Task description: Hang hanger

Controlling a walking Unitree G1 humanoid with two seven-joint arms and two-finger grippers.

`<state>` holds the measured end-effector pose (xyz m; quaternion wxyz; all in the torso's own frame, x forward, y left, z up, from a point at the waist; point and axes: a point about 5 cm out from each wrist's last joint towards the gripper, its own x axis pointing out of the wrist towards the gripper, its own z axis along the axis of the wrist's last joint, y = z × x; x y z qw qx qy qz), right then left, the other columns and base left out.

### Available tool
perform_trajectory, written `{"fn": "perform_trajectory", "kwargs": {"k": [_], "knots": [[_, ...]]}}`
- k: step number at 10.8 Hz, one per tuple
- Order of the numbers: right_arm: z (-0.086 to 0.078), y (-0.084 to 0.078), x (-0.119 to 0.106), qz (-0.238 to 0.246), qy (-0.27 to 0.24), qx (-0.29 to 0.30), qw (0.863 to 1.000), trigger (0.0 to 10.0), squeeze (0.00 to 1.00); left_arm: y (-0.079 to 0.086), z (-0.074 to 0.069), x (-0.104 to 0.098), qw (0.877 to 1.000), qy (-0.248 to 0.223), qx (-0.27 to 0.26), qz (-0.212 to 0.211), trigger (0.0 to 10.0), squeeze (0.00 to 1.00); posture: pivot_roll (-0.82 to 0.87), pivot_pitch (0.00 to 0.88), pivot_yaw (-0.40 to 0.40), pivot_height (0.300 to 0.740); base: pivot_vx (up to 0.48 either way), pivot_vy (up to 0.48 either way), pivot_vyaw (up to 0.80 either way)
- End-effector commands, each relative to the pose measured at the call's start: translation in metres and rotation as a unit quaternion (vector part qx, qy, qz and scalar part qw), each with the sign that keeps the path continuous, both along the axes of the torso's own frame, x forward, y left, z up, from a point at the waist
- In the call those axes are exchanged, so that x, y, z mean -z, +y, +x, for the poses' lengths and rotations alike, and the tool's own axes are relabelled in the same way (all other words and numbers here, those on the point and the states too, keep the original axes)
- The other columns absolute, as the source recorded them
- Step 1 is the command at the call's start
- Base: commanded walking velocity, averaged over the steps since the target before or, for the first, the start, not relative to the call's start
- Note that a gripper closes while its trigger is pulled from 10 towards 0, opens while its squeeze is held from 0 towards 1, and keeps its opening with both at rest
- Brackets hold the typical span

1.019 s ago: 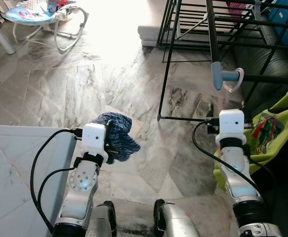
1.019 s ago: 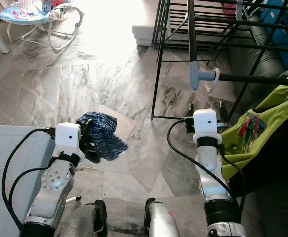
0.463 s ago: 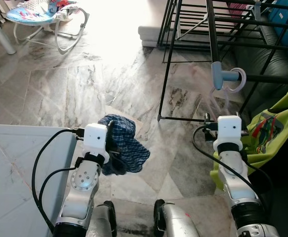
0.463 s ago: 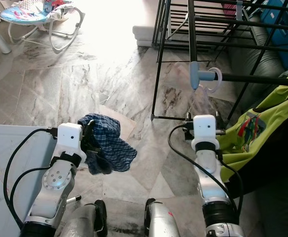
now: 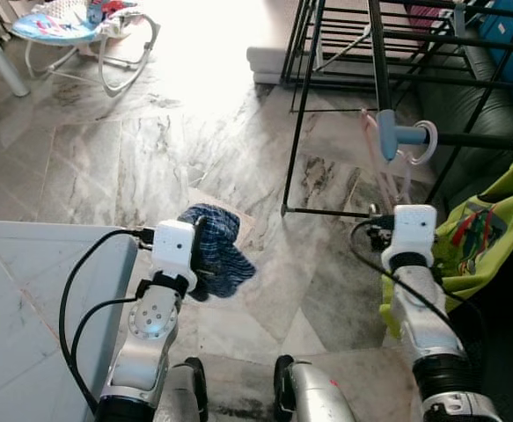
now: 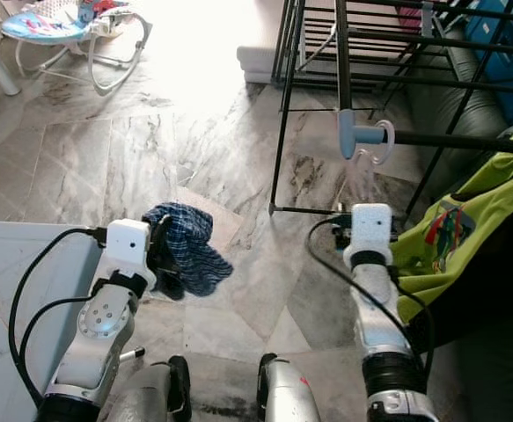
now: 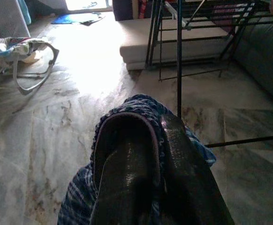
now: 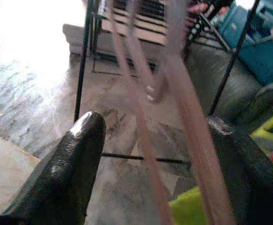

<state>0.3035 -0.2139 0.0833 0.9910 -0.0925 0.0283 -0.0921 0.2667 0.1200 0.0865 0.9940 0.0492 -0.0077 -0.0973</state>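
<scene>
A pale pink hanger (image 5: 384, 169) hangs by its hook (image 5: 426, 141) from a black rail of the drying rack (image 5: 467, 139), blurred as it swings. My right gripper (image 8: 157, 140) is open just below it, and the hanger's thin bars (image 8: 188, 122) pass between its fingers (image 8: 75, 154) without a firm grip showing. My left gripper (image 7: 145, 154) is shut on a blue plaid cloth (image 5: 219, 251), held low over the marble floor beside the rack.
A lime green garment (image 5: 494, 224) drapes over the dark sofa at the right. A grey plastic joint (image 5: 386, 134) sits on the rack rail. A white tabletop (image 5: 27, 308) lies at the lower left. A baby bouncer (image 5: 80, 31) stands at the far left.
The pink hanger now shows as a blur swinging under the rail. The plaid cloth swung out and back in my left gripper. My right wrist shifted slightly right.
</scene>
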Motion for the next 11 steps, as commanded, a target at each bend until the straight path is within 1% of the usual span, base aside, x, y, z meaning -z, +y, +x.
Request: {"fn": "perform_trajectory", "kwargs": {"k": [1, 4, 7, 9, 10, 11], "knots": [[-0.0034, -0.0040, 0.0042, 0.009, 0.012, 0.008, 1.000, 0.0, 0.00, -0.0009, -0.0022, 0.0040, 1.000, 0.011, 0.006, 0.008, 10.0, 0.00, 0.01, 0.206, -0.026, 0.740, 0.000, 0.000, 0.00], [-0.0041, -0.0028, 0.0036, 0.019, 0.014, 0.008, 1.000, 0.0, 0.00, -0.0028, -0.0025, 0.0051, 1.000, 0.014, 0.014, 0.017, 10.0, 0.00, 0.01, 0.209, -0.022, 0.740, 0.000, 0.000, 0.00], [0.0011, -0.0017, -0.0034, 0.031, 0.008, -0.003, 0.999, 0.0, 0.00, -0.0025, -0.0044, 0.0079, 0.999, 0.020, 0.015, 0.025, 10.0, 0.00, 0.01, 0.213, -0.026, 0.740, 0.000, 0.000, 0.00], [0.0011, -0.0004, -0.0036, 0.032, 0.010, -0.006, 0.999, 0.0, 0.00, -0.0027, -0.0051, 0.0083, 0.999, 0.021, 0.015, 0.027, 10.0, 0.00, 0.02, 0.212, -0.028, 0.740, 0.000, 0.000, 0.00], [0.0008, -0.0002, -0.0033, 0.031, 0.012, -0.006, 0.999, 0.5, 0.00, -0.0029, -0.0054, 0.0089, 0.999, 0.022, 0.018, 0.031, 10.0, 0.00, 0.02, 0.210, -0.028, 0.740, 0.000, 0.000, 0.00], [0.0004, 0.0004, -0.0036, 0.033, 0.010, -0.005, 0.999, 0.7, 0.00, -0.0028, -0.0063, 0.0102, 0.999, 0.025, 0.020, 0.032, 10.0, 0.00, 0.02, 0.211, -0.026, 0.740, 0.000, 0.000, 0.00]]}}
